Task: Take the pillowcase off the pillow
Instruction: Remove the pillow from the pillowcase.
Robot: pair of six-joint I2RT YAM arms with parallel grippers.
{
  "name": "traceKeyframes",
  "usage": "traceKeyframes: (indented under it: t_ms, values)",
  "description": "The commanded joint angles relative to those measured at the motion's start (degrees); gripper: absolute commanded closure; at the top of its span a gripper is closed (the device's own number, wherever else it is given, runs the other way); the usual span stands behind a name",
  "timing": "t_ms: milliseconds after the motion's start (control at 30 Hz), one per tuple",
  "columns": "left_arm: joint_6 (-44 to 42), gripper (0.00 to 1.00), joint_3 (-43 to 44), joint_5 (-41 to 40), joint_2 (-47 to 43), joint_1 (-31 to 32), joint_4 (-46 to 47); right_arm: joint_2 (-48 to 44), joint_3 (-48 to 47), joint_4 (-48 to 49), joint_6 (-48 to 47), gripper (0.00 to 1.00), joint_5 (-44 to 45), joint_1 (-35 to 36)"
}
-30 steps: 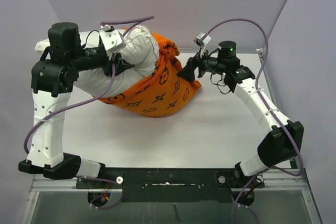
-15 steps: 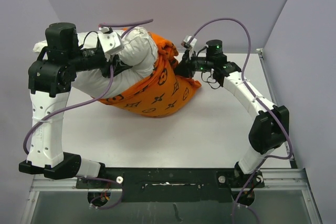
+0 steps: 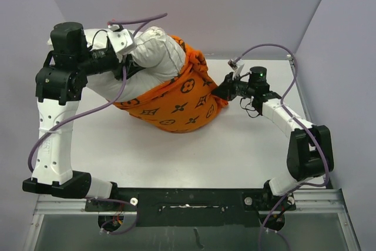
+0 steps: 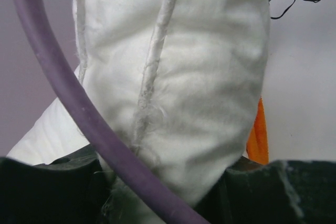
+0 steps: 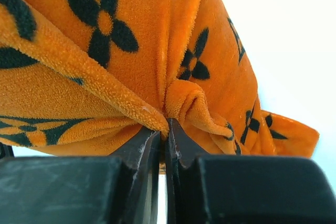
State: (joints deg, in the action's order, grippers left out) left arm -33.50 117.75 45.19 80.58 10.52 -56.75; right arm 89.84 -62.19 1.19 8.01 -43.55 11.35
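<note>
The pillowcase (image 3: 176, 101), bright-orange plush fabric with black motifs, hangs over the bench (image 3: 235, 145), sheathing the 4 o'clock end of the plump white pillow (image 3: 150, 57). It looks soft and light, best pulled by its closed corner. My right gripper (image 5: 164, 132) pinches a fold there; my left gripper (image 3: 130, 70) clamps the pillow at 10 o'clock.

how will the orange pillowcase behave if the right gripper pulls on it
Probably floppy: the pillowcase folds and bunches where the right gripper pinches it. Its plush pile likely grips rather than slips. It may drag on the pillow it wraps.
</note>
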Motion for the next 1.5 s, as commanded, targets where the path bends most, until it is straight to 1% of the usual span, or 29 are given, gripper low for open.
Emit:
traceKeyframes:
  t_ms: [0, 100, 200, 233, 300, 333, 400, 433, 467, 533, 667, 767, 933, 1100, 1233, 1300, 1367, 1467]
  values:
    - [2.76, 1.0, -0.16, -5.89, -4.52, -3.95, 12.31, 2.23, 6.92, -0.81, 5.03, 1.0, 14.13, -2.41]
    - [3.73, 1.0, -0.7, -4.96, -4.64, -4.53, 12.17, 1.47, 8.9, 0.01, 5.62, 1.0, 16.57, -1.38]
    - [4.84, 1.0, -1.1, -0.89, -4.92, -4.65, 10.71, -4.78, 7.64, 0.92, 7.15, 1.0, 17.2, -1.56]
    - [4.89, 1.0, -1.61, 0.56, -5.29, -4.68, 10.4, -7.25, 5.88, 0.59, 8.19, 0.92, 17.37, -1.8]
    - [4.64, 1.0, -3.89, 3.24, -6.3, -4.7, 10.35, -11.95, -1.01, -0.68, 9.53, 0.61, 16.66, -1.89]
    - [4.55, 1.0, -4.95, 4.02, -6.83, -4.71, 10.58, -13.02, -4.81, -1.49, 9.91, 0.49, 15.49, -1.06]
    - [4.16, 1.0, -6.78, 4.6, -7.49, -4.68, 10.82, -13.58, -13.83, -5.8, 7.57, 0.31, 16.48, 3.02]
    - [3.89, 1.0, -7.39, 4.64, -7.78, -4.71, 10.87, -13.26, -18.4, -8.49, 5.86, 0.26, 18.7, 6.26]
    - [3.45, 1.0, -7.96, 4.64, -7.99, -4.64, 10.89, -12.74, -22.52, -11.11, 5.03, 0.23, 21.95, 9.13]
    - [3.05, 1.0, -8.92, 4.93, -8.53, -4.7, 10.87, -11.09, -28.55, -13.03, 5.27, 0.19, 25.87, 13.59]
    - [2.65, 1.0, -10.17, 6.19, -9.73, -4.64, 10.8, -6.02, -37.43, -15.71, 6.83, 0.19, 35.87, 21.89]
    - [2.26, 1.0, -9.99, 6.5, -10.06, -4.72, 10.01, -1.89, -42.15, -16.52, 6.9, 0.19, 42.78, 26.71]
    - [1.28, 1.0, -10.11, 6.72, -10.93, -4.72, 9.19, 1.47, -44.14, -17.59, 7.67, 0.22, 47.79, 29.83]
    - [1.15, 1.0, -9.9, 8.27, -11.52, -4.74, 8.06, 1.87, -43.39, -16.78, 7.44, 0.29, 52.27, 30.75]
    - [1.52, 1.0, -9.71, 9.32, -11.99, -4.67, 7.64, 1.97, -43.06, -17.01, 7.23, 0.39, 54.26, 30.74]
    - [1.79, 1.0, -9.54, 9.62, -12.1, -4.68, 7.7, 2.29, -42.27, -17.25, 6.96, 0.45, 54.47, 30.75]
    - [1.97, 1.0, -9.14, 9.61, -12.19, -4.67, 7.71, 2.31, -40.35, -17.54, 6.85, 0.56, 55.59, 30.43]
    - [2.11, 1.0, -8.64, 9.63, -12.55, -4.72, 7.78, 1.19, -34.07, -16.51, 8.87, 0.74, 56.01, 28.26]
